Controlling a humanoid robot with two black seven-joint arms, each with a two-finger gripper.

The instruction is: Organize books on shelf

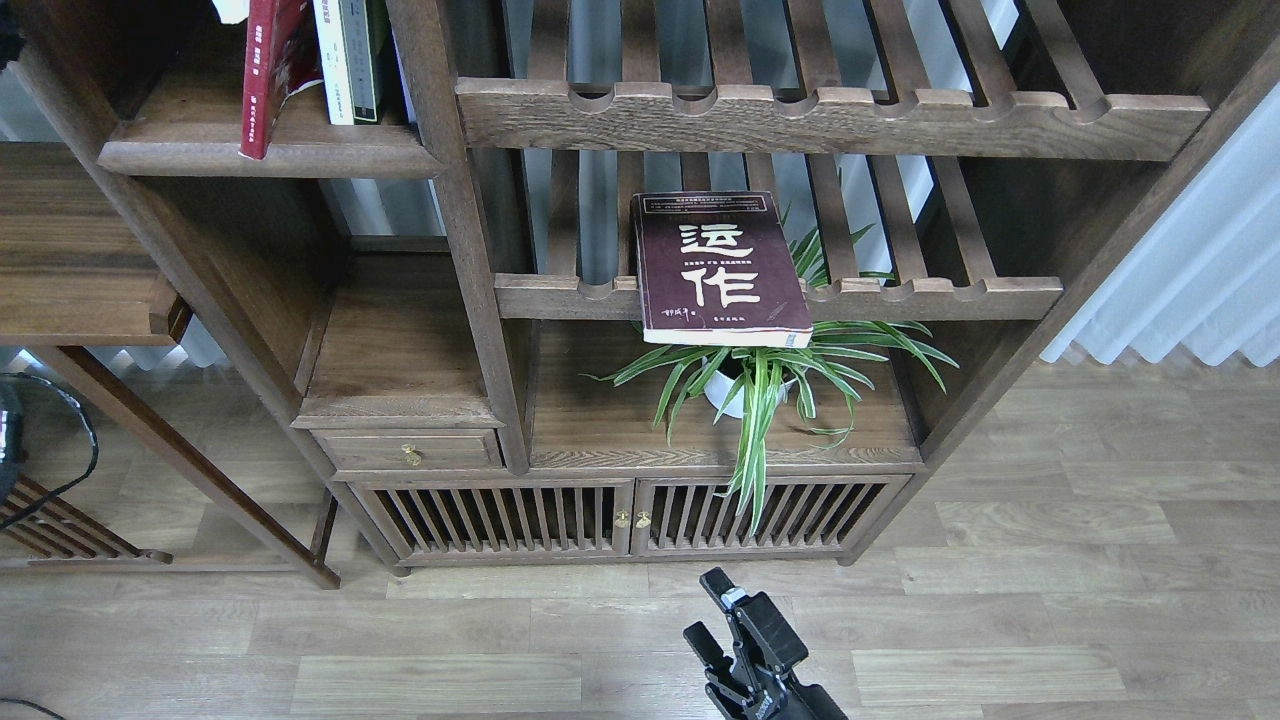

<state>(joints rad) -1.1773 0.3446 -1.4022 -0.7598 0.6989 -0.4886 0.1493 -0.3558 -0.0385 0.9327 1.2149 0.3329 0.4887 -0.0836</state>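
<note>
The dark maroon book (720,265) with big white characters lies flat on a slatted rack, its front edge overhanging the rail. On the solid shelf (270,157) at the upper left, the red book (266,70) stands leaning against thin white- and green-spined volumes (350,60). Only a pale corner of the yellow-green book (230,9) shows at the top edge. My right gripper (704,604) hangs low over the floor in front of the cabinet, open and holding nothing. My left gripper is out of view.
A potted spider plant (755,375) sits under the maroon book on the cabinet top. Below are a small drawer (405,452) and slatted doors (620,518). A scalloped rack rail (820,118) runs above. A low side table (70,250) and a black cable (70,450) are at left.
</note>
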